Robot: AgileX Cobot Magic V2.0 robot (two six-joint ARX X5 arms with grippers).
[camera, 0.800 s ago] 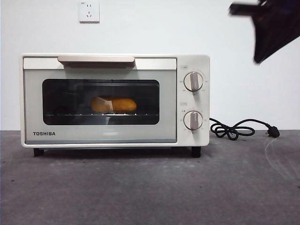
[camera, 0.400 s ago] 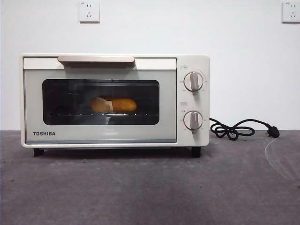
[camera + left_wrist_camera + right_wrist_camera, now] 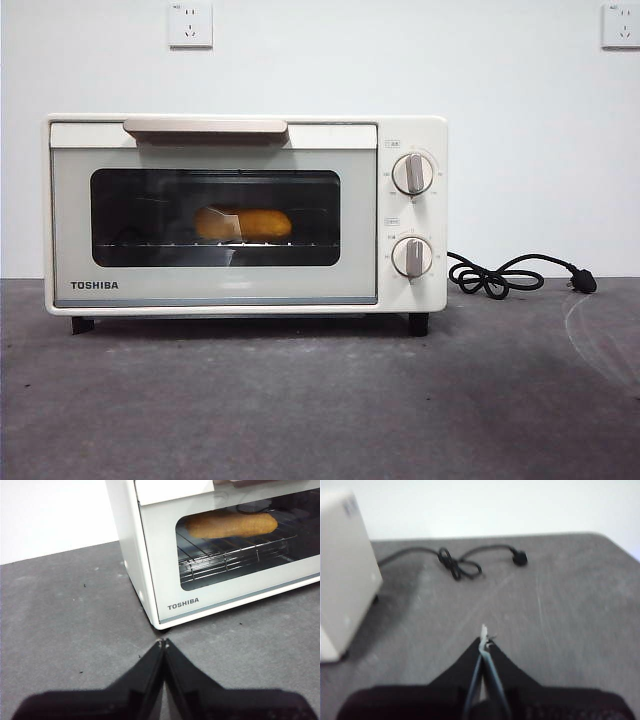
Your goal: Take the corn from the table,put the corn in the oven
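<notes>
Corn (image 3: 244, 223) dim behind closed oven (image 3: 245, 213) glass — left gripper (image 3: 162, 643), right gripper (image 3: 483, 632) pinched together.

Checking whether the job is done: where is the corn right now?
The corn lies on the wire rack inside the oven, behind the shut glass door, about mid-window in the front view; the left wrist view also shows it through the glass.

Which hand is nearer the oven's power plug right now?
Right. The right hand faces the plug across the table; the left hand sits off the oven's opposite front corner.
</notes>
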